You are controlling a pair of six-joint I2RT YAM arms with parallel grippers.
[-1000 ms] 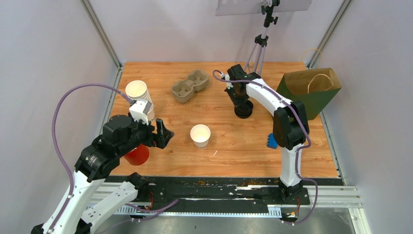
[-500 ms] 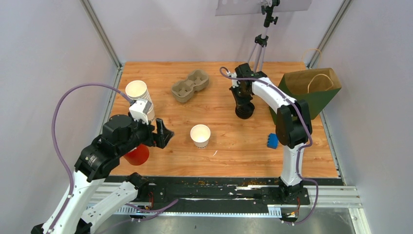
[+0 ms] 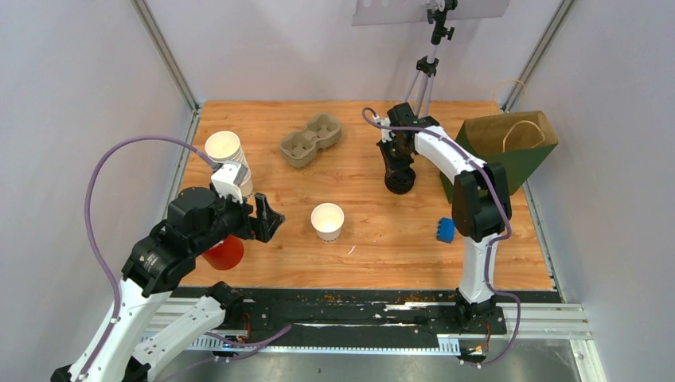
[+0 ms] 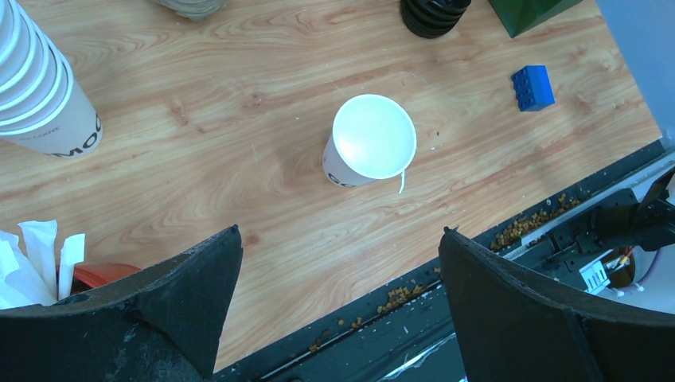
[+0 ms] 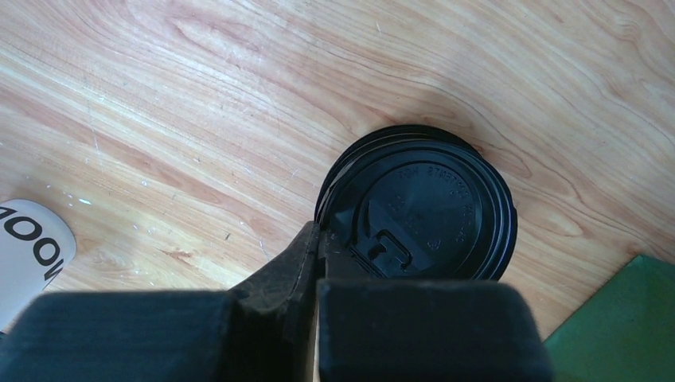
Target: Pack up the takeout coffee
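Note:
A takeout coffee cup (image 3: 327, 221), white-sided and lidless, stands alone mid-table; from the left wrist I see its pale inside (image 4: 372, 137). My left gripper (image 3: 269, 219) hovers to its left, jaws wide open and holding nothing (image 4: 341, 231). A stack of black lids (image 3: 399, 181) sits right of centre. My right gripper (image 3: 396, 165) is down on it, shut on the near rim of the top black lid (image 5: 422, 211), which sits slightly off the lids below; the pinch shows at the right gripper (image 5: 320, 239).
A cardboard cup carrier (image 3: 310, 140) lies at the back. A stack of white cups (image 3: 227, 155) and a red cup (image 3: 224, 253) of white sticks stand left. An open green paper bag (image 3: 509, 147) stands right, with a blue brick (image 3: 446, 230) and a tripod (image 3: 422, 79).
The right arm has swung a little to the right while its gripper stayed at the lid stack. The left arm and the white cup have not moved.

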